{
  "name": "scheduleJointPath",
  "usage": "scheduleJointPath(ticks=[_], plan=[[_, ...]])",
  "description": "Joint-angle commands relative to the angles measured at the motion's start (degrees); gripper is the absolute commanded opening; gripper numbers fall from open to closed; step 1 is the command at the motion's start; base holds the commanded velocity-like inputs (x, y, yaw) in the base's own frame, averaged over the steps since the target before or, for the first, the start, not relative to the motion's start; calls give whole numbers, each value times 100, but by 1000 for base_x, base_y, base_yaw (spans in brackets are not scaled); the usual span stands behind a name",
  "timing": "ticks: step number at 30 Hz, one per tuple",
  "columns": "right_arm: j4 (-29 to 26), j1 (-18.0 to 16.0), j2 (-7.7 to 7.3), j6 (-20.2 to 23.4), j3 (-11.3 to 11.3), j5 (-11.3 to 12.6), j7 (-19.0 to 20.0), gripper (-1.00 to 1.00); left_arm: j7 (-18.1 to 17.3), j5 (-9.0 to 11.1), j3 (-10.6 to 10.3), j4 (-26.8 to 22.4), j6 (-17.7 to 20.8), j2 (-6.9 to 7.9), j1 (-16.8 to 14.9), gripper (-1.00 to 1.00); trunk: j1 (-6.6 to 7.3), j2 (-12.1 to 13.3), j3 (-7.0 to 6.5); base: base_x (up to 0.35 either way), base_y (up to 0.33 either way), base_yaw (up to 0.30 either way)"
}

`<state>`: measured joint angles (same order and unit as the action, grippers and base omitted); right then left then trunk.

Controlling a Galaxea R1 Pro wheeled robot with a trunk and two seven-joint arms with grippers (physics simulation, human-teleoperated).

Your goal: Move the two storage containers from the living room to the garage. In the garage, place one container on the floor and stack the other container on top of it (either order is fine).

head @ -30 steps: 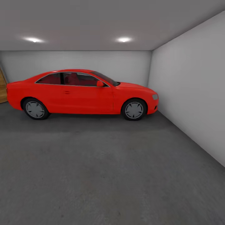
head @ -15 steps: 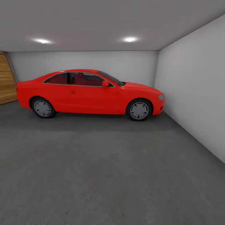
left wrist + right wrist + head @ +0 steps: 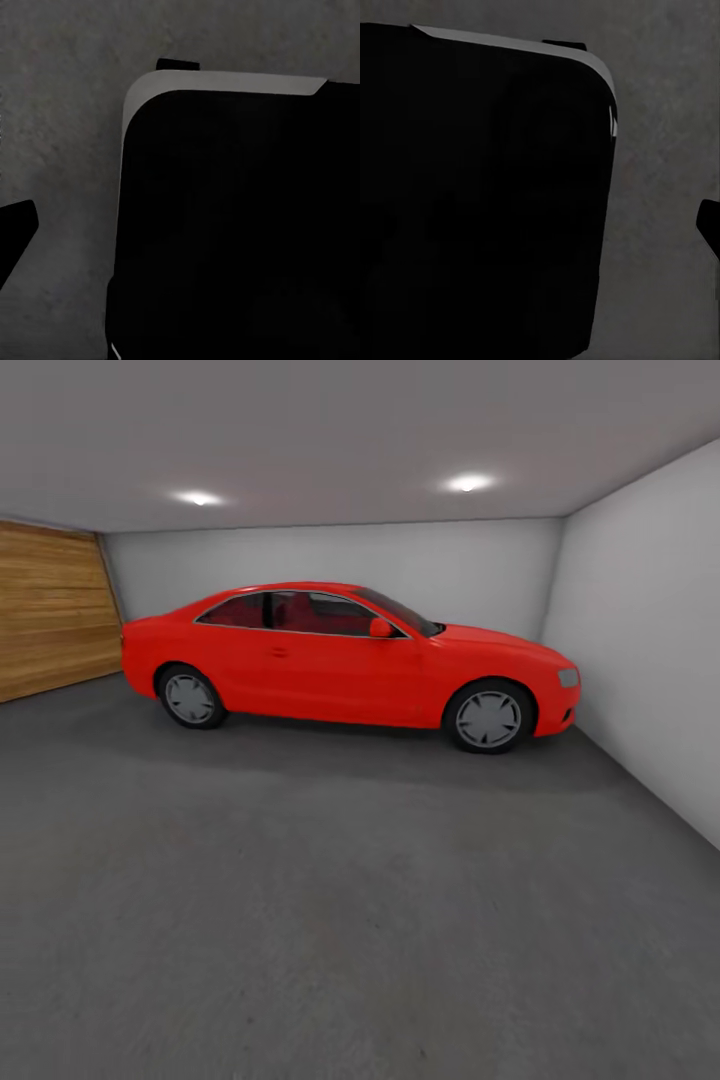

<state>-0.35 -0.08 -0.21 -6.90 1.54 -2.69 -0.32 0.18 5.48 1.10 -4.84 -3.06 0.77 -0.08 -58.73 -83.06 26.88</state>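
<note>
Camera has panned left since 1.0 s ago: whole head view shifted, so the red car (image 3: 350,660) now sits further right in frame and a wood-plank wall panel (image 3: 50,610) is exposed at left. Car itself unmoved; it is parked side-on along the back wall (image 3: 300,565), glossy body, grey multi-spoke wheels, nose near the right wall (image 3: 650,660).

Garage: plain matte white-grey walls, flat ceiling w/ two round spotlights (image 3: 470,483). Floor (image 3: 330,920) is dark grey, rough, concrete-like, mottled texture.

L wrist view: large black rounded-corner body (image 3: 232,225) w/ thin light-grey edge, over same rough grey floor; small black tip at frame edge. R wrist view: similar black rounded body (image 3: 480,195). Gripper state, both arms: cannot tell from these views.

Storage containers: location can't be determined here.
</note>
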Motion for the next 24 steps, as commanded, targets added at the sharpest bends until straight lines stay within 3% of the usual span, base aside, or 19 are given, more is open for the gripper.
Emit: scheduleJointPath(ticks=[1, 24], plan=[[0, -1, -3, -16, 14, -25, -3, 100, 0, 56, 5, -2, -11, 3, -1, 100, 0, -2, 5, 0, 0, 276], [0, -1, -5, -22, -22, 14, -3, 100, -1, 59, 4, 1, -11, 11, -1, 100, 0, -2, 5, 0, 0, 277]])
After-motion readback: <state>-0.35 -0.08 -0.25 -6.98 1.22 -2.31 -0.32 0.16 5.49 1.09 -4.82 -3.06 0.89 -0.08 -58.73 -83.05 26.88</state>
